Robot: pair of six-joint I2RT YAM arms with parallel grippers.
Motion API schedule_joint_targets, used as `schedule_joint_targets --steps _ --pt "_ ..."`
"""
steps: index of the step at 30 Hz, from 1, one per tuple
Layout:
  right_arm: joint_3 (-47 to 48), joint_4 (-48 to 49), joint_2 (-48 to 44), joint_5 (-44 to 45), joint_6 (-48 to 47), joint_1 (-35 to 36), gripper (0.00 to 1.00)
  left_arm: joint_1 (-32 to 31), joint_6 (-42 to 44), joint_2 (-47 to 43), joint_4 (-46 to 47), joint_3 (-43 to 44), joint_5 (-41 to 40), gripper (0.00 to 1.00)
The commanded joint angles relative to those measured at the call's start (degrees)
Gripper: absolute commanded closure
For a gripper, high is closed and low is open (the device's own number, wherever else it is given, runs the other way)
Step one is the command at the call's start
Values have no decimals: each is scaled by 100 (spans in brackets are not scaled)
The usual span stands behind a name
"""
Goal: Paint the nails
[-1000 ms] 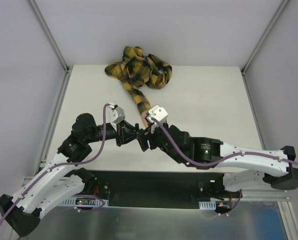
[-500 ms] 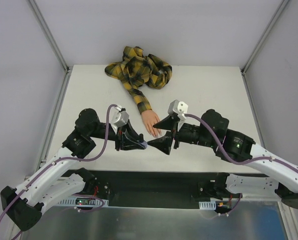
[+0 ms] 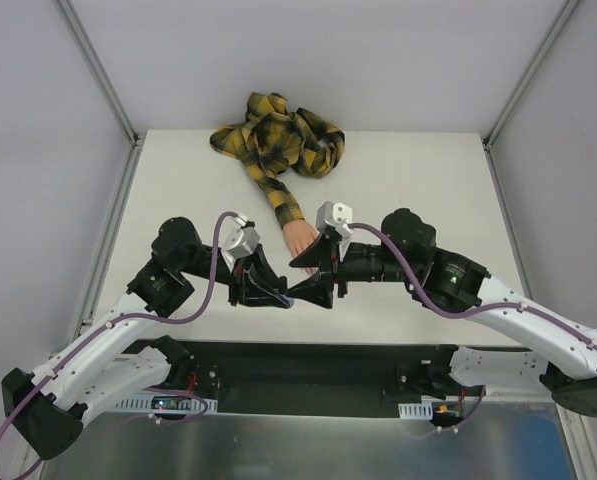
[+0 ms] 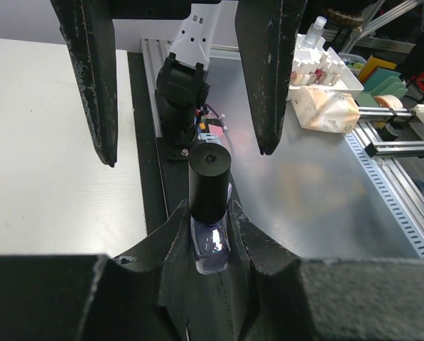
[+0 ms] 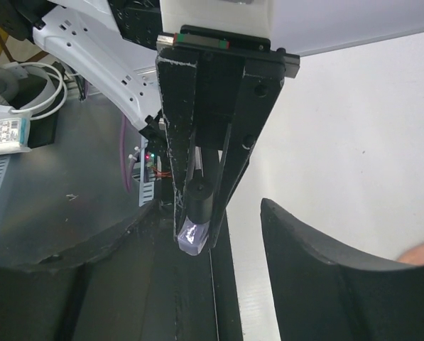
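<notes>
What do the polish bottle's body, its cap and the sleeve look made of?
Nail polish bottle: probably clear glass, glossy with bright glints and dark purple liquid showing through; clear plastic cannot be ruled out.
Cap: matte black, likely moulded plastic, with only a dull sheen.
Plaid sleeve: woven cloth, soft and crumpled into folds.

— Is there any writing you can read?

— None. In the left wrist view the pale pouch [image 4: 327, 112] carries a short dark line of print (near its middle), but it is too blurred to make out.

— And in the right wrist view?

— A white packet [image 5: 0, 132] at the left edge has grey rows of small type, too tiny to read.

— What about the dark purple bottle [image 4: 210, 245]?

— Its glass shows only glare, so I cannot tell any letters or numbers on it.
</notes>
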Motion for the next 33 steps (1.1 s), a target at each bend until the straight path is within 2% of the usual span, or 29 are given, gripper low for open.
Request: schedule_joint_targets --steps 1,6,9,10,12,13,15,16,18,19,20,21,22,24,26,30,32,33 --pt "295 441 164 -576 3 -82 40 -75 -55 -18 369 155 317 100" --pt "409 529 384 -796 30 -82 44 -93 -64 -27 378 155 335 100" --pt "480 556 489 -840 30 -91 51 -93 -64 -36 378 155 361 100" --pt "480 547 507 -840 30 -91 62 -101 -64 -53 378 155 370 100" --pt "454 547 472 -805 39 -91 74 -93 -55 -53 378 155 318 100" --pt "393 547 402 -709 48 -99 86 -93 -46 -79 369 146 187 100" --pt "305 547 332 -568 83 -82 98 -93 111 -184 256 154 -129 100" --pt "208 530 296 -228 100 -73 99 -93 234 -211 -24 163 -418 100" --pt "129 425 182 466 214 119 99 -84 549 -351 -297 163 -1576 100" --pt "128 337 164 1853 206 303 99 -84 647 -378 -464 172 -1981 100" --pt "128 223 164 3033 171 601 99 -84 735 -404 -657 163 -2812 100" --pt "137 231 216 4359 127 1421 99 -84 814 -448 -755 163 -3203 100" --pt "154 300 321 6756 170 1804 99 -84 824 -475 -817 155 -3546 100" --pt "225 546 733 8251 372 2489 99 -66 929 -493 -923 119 -4127 100" --pt "268 661 954 8669 556 2598 99 -58 991 -484 -967 146 -4078 100" --pt "356 661 1061 8109 611 2476 97 -66 1026 -449 -967 181 -3499 100" --pt "427 470 973 7512 348 2379 85 -66 1035 -414 -967 198 -3357 100" --pt "523 364 921 7275 251 2275 72 -66 1044 -387 -967 216 -3287 100"
